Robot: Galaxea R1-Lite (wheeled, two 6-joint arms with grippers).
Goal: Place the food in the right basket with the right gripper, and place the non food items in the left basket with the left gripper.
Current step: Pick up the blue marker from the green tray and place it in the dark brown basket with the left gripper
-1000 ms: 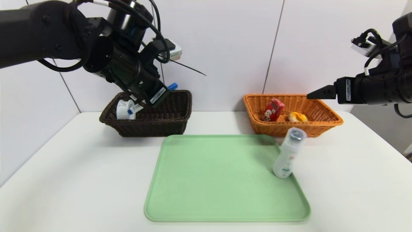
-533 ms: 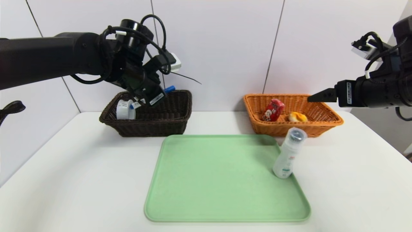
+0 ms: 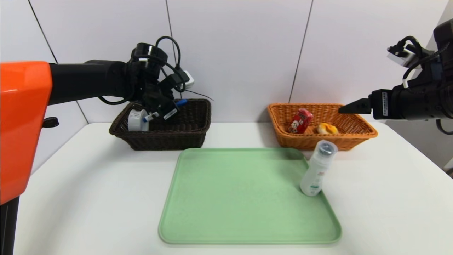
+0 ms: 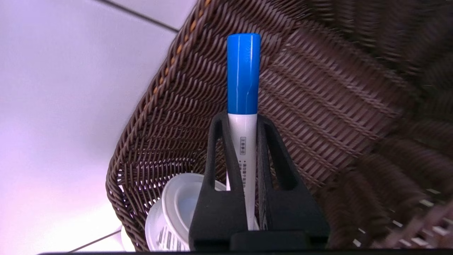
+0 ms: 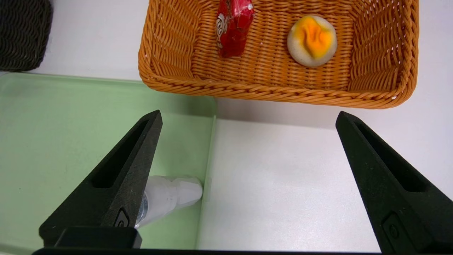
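My left gripper (image 3: 161, 112) hangs over the dark brown basket (image 3: 184, 136), shut on the white marker with blue cap (image 4: 243, 106), whose cap (image 3: 181, 102) pokes out toward the back rim. The white tape-like roll (image 3: 137, 120) lies in that basket's left end, beside the fingers (image 4: 216, 170). The white bottle with clear grey cap (image 3: 316, 168) stands upright at the green tray's right edge. In the orange basket (image 3: 357, 136) lie the red drink carton (image 3: 300, 120) and the pale bun with orange top (image 3: 326, 128). My right gripper (image 5: 247, 117) hovers open above the table, right of that basket.
The green tray (image 3: 230, 198) lies in the middle of the white table, in front of both baskets. A white tiled wall stands right behind the baskets. The orange segment of my left arm (image 3: 19, 127) fills the head view's left edge.
My left arm has stretched out and lowered, carrying the marker deeper over the dark basket; its orange segment now shows at the left. The right arm has hardly moved.
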